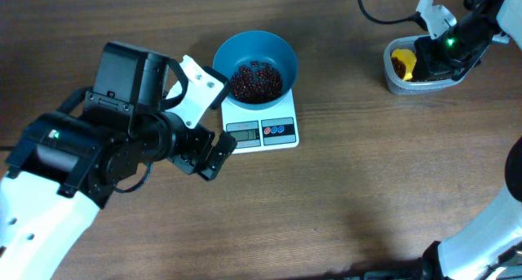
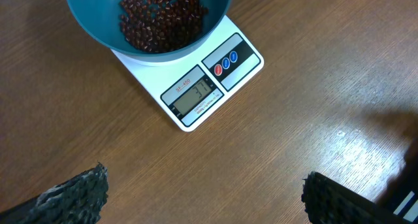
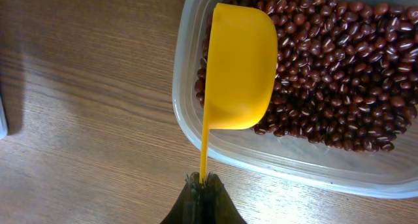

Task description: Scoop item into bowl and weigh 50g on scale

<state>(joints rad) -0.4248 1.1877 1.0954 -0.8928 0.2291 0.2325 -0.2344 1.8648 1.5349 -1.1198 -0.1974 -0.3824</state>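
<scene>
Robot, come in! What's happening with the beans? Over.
Left gripper: jaws open, empty, near the scale. Right gripper: jaws shut on yellow scoop over the bean tub. Beans in blue bowl on scale. Nothing in the way. Over.

Overhead looks straight down — left wrist, nearer, shares the scale (image 1: 261, 133); right wrist hugs tub (image 3: 274, 160).

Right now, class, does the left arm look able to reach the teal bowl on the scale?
Probably yes: the open, empty left gripper hovers beside the scale, with only bare table and the scale's display panel between it and the bowl.
</scene>
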